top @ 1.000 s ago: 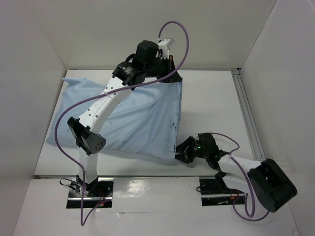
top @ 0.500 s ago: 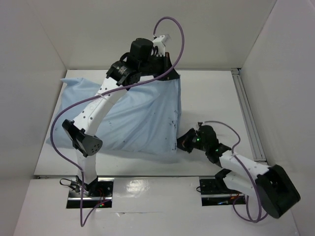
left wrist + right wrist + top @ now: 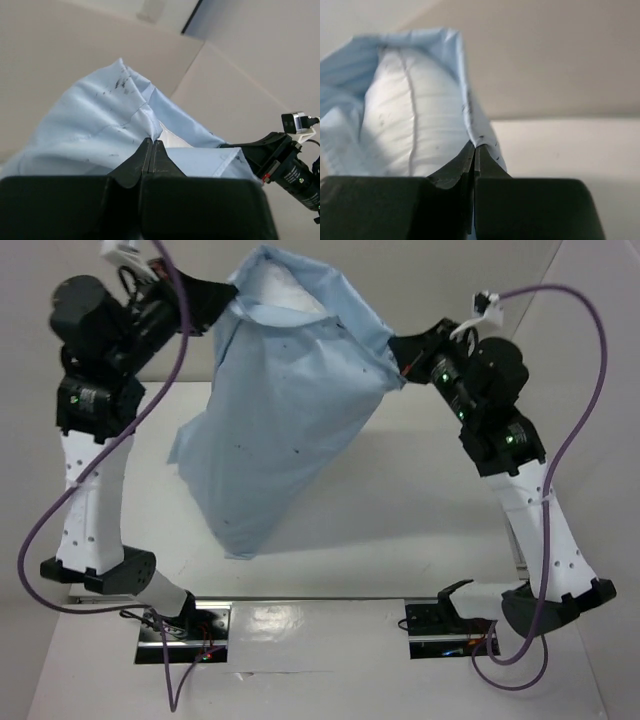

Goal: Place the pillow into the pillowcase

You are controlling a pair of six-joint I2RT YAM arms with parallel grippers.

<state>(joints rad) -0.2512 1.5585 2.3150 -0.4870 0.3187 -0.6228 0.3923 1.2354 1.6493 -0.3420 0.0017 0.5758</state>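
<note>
The light blue pillowcase (image 3: 290, 430) hangs in the air above the table, mouth upward and lower corner dangling. The white pillow (image 3: 285, 288) sits inside it and shows only at the open mouth. My left gripper (image 3: 232, 295) is shut on the mouth's left hem, and my right gripper (image 3: 398, 348) is shut on the right hem. In the left wrist view the gripper (image 3: 151, 141) pinches blue pillowcase (image 3: 95, 125) cloth, with the pillow (image 3: 172, 141) just behind. In the right wrist view the gripper (image 3: 475, 146) clamps the pillowcase (image 3: 479, 131) edge beside the pillow (image 3: 415, 115).
White walls close in the table (image 3: 420, 520) at the back and both sides. A metal rail (image 3: 518, 550) runs along the table's right edge. Purple cables (image 3: 575, 440) loop off both raised arms. The arm bases (image 3: 185, 625) are bolted at the near edge.
The pillowcase lay flat on the table with both grippers at its right edge. The right gripper shut on the hem, and both arms rose, lifting the case so it hangs.
</note>
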